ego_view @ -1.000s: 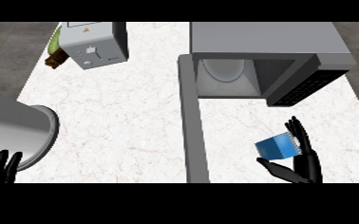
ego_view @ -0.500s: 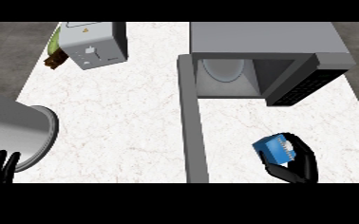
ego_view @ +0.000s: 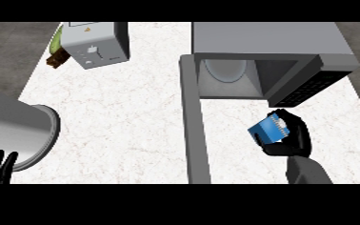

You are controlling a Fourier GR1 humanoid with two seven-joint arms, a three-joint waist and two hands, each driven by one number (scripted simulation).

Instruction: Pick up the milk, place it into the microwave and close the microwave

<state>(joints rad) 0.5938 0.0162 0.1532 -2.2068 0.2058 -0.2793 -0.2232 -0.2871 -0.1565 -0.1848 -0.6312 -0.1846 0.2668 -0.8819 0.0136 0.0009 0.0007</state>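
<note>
The milk is a small blue carton, held tilted above the counter at the right. My right hand is curled round it from the right and below. The hand and carton sit just in front of the open microwave, whose cavity with a round turntable faces me. The microwave door swings out toward me, left of the carton. My left hand shows only as fingertips at the lower left edge.
A grey toaster stands at the back left with a green and brown item behind it. A large grey pot sits at the left edge. The microwave's dark control panel angles out right of the cavity.
My right hand has closed round the milk carton and lifted it up and forward, closer to the microwave opening. The left hand has stayed still.
</note>
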